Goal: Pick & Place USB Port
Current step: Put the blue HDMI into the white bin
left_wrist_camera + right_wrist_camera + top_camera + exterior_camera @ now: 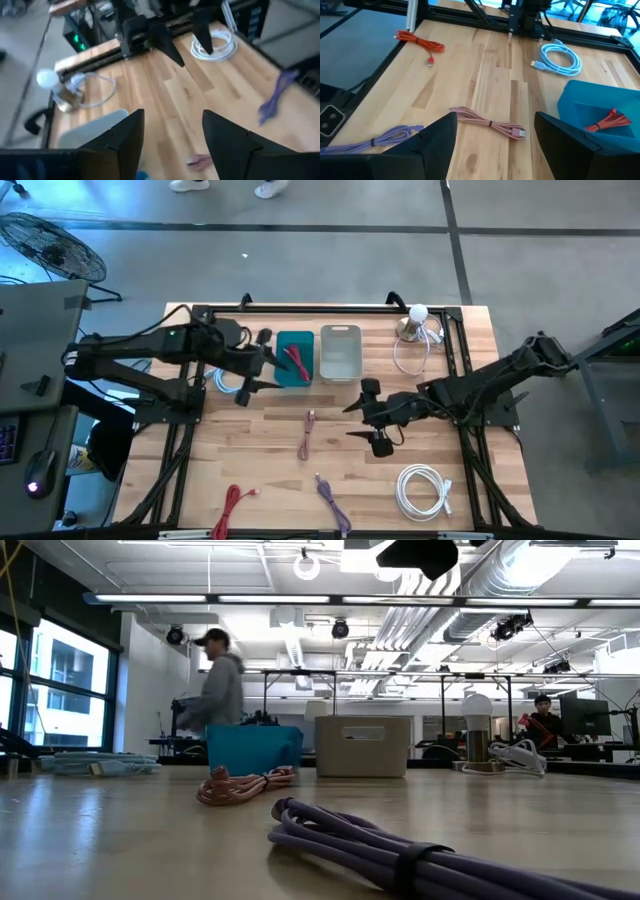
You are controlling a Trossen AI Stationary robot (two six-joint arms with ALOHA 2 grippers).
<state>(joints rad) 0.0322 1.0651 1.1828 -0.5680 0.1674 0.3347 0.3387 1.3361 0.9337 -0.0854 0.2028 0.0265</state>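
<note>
My right gripper [366, 421] hangs at centre-right of the high view, above bare wood, its jaws spread wide and holding nothing. My left gripper [258, 374] sits at upper left of centre, just beside the teal bin [294, 358]; its jaws are also spread and empty.

Task item: the pink cable [308, 433] lies loose on the table [270, 460] at frame centre, left of my right gripper and apart from it. One red cable [297, 359] already lies in the teal bin.

Recommended procedure, as a judgement:
1. Bring the right gripper over the banded middle of the pink cable [490, 124], not over its plug end.
2. Align the jaws across the bundle, so both strands fall between them.
3. Descend until the fingertips nearly touch the wood, then close.
4. Lift clear before travelling to a bin; a trailing plug could snag the rim.

View differences:
- The right wrist view shows the band and plug of the pink cable; the high view shows only its outline.
- The high view, unlike the right wrist view, shows the grey bin [340, 352] and the white cable [424, 489] at lower right.
- The low view shows the purple cable [420, 855] close up and a person [218, 680] beyond the table; neither gripper can be clearly made out there.
</note>
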